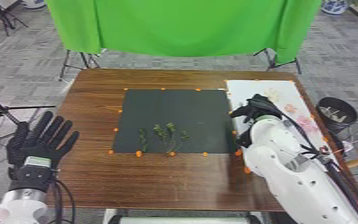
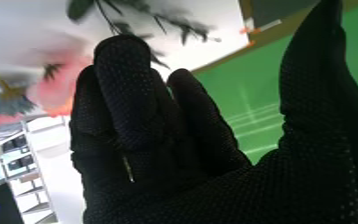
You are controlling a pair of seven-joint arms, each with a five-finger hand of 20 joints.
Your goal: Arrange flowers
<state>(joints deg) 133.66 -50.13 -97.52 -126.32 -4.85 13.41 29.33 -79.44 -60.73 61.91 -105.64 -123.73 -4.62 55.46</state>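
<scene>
My right hand [image 1: 258,107] is over the left part of a white sheet [image 1: 262,86], with pink flowers [image 1: 291,108] lying to its right. In the right wrist view the hand [image 2: 144,120] has relaxed fingers, and the thumb stands well apart from them. A leafy green stem [image 2: 113,22] passes by the fingertips; whether it touches them I cannot tell. Pink petals [image 2: 58,82] and a blue-grey flower [image 2: 11,103] are beside the fingers. Several green sprigs [image 1: 165,136] lie on the black mat [image 1: 175,105]. My left hand [image 1: 40,140] is open, fingers spread, at the table's left edge.
Orange markers line the mat and sheet on the brown table [image 1: 158,185]. A dark bin [image 1: 337,111] stands off the table's right side. Beyond the far edge hangs a green cloth [image 1: 184,27], with tripod stands near it.
</scene>
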